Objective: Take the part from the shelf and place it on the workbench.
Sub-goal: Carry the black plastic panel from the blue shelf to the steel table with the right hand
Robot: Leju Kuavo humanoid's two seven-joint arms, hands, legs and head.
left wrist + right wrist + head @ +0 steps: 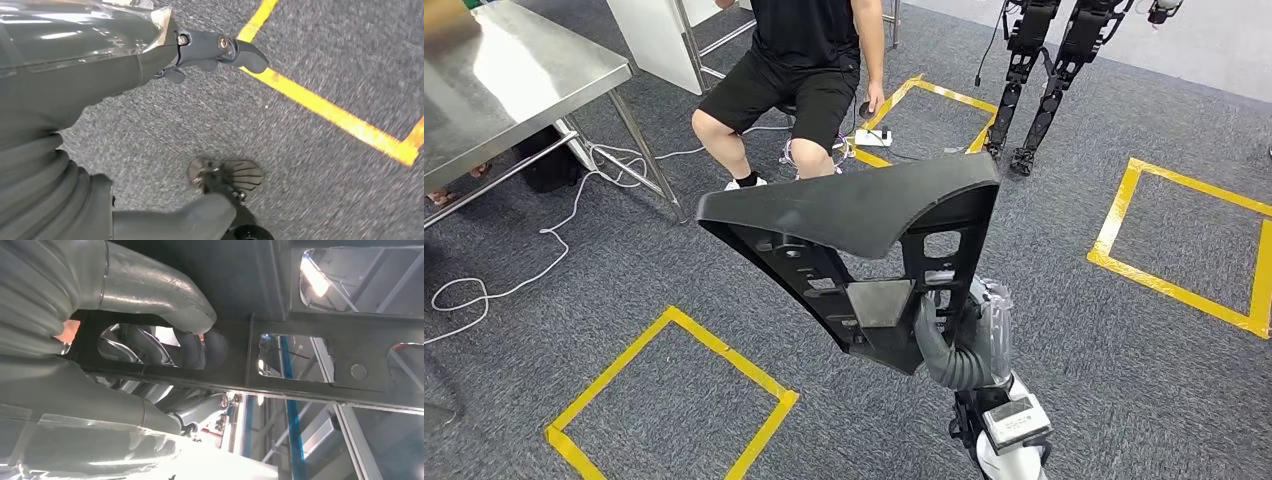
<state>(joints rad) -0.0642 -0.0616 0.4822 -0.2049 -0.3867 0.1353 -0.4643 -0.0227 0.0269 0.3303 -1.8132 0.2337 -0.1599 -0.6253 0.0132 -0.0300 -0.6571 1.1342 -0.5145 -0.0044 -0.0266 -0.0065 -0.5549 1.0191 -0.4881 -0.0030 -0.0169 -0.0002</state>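
A large black plastic part (864, 240) with ribs and square cut-outs is held up in the middle of the head view. My right hand (959, 345) grips its lower corner, fingers wrapped round a rib. Up close in the right wrist view, the thumb and fingers (165, 295) clasp a black bar of the part (310, 365). My left hand (210, 52) hangs over the grey carpet in the left wrist view, fingers loosely apart and holding nothing. The steel workbench (514, 80) stands at the far left.
A seated person (799, 70) in black is straight ahead beyond the part. Another robot's legs (1044, 80) stand at the back right. Yellow tape squares (664, 400) mark the grey carpet. White cables (574, 210) trail under the workbench.
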